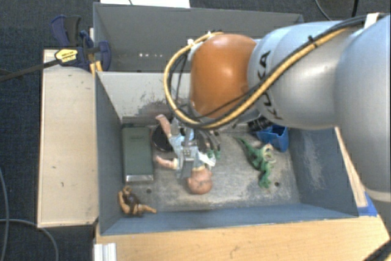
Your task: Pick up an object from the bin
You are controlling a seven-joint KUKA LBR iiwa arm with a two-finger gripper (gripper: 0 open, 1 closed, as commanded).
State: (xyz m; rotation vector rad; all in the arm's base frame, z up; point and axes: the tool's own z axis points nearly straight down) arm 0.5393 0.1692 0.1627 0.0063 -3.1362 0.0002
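Note:
My gripper [185, 154] is low in the middle of the bin, right on top of a small pink baby doll [198, 182]. The doll's bald head pokes out below the gripper, one arm sticks out to the left and a leg points up-left. Its body is hidden under the gripper. A dark green flat box [137, 152] lies just left of the doll. A black round thing [161, 139] sits between the box and the gripper.
A green toy dinosaur [260, 160] lies to the right, with a blue thing [272, 135] behind it, partly under the arm. A small brown figure [134, 203] sits in the front left corner. The arm's orange cover and cables hang over the bin's back.

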